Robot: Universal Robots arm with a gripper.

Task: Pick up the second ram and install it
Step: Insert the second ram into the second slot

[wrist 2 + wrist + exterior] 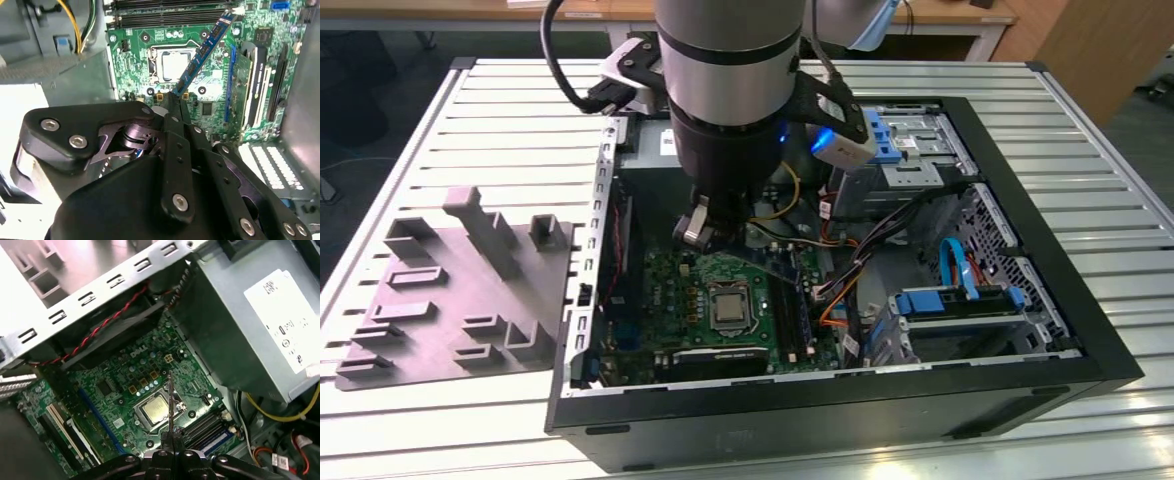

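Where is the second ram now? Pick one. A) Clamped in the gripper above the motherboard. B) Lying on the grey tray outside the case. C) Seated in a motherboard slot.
A: in the second wrist view the gripper is shut on one end of the second ram, over the motherboard.

Robotics lab, slatted metal table [494, 110], opened computer case [827, 412]

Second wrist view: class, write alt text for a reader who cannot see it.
The gripper holds a blue memory stick by one end, slanted over a green motherboard. Its far end points toward the long black slots, past the processor socket.
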